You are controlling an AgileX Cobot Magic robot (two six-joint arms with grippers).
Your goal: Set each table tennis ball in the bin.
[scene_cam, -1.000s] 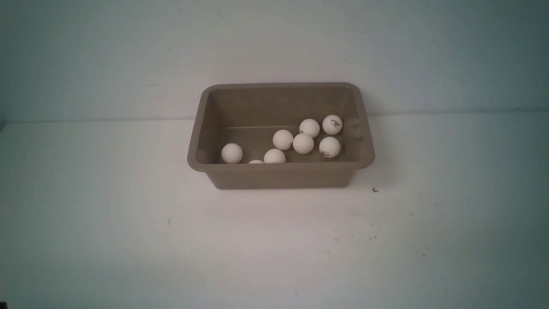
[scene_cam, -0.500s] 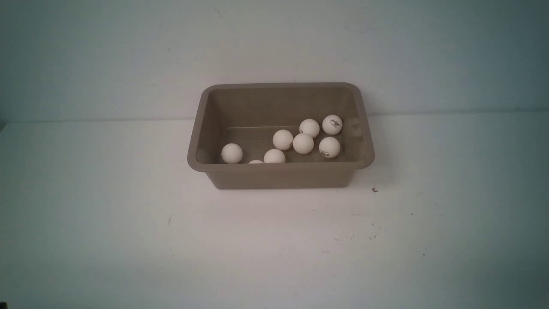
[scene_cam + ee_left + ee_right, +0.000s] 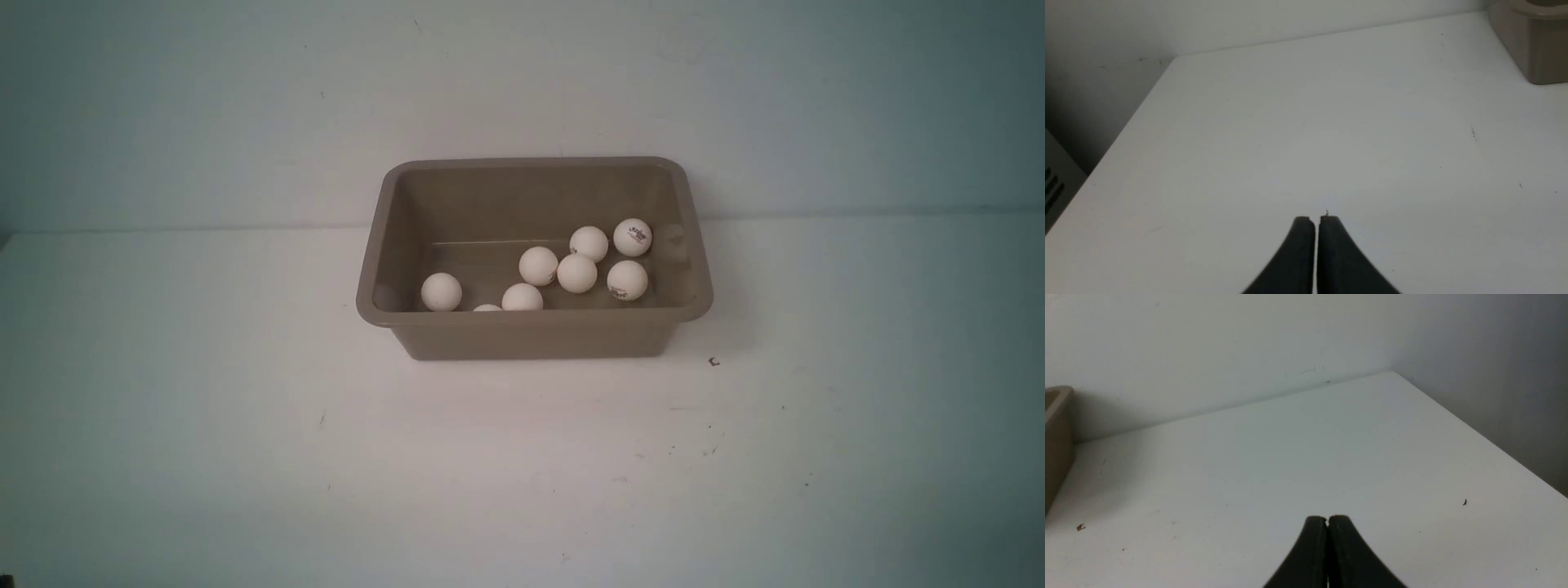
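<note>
Looks finished: table tennis balls (image 3: 576, 273) gathered in the bin (image 3: 535, 335) toward twelve o'clock, none on the desk (image 3: 522, 474), left fingers (image 3: 1306, 253) and right fingers (image 3: 1341, 551) closed on nothing

A: How many balls (image 3: 577, 273)?
B: Seven in plain sight, all white, plus the top of an eighth behind the near wall.
A: Any with print?
B: Two carry a dark logo.
A: Bins?
B: One bin (image 3: 535, 335).
A: Pincers?
B: Two: left pincer (image 3: 1316, 220), right pincer (image 3: 1327, 519).
</note>
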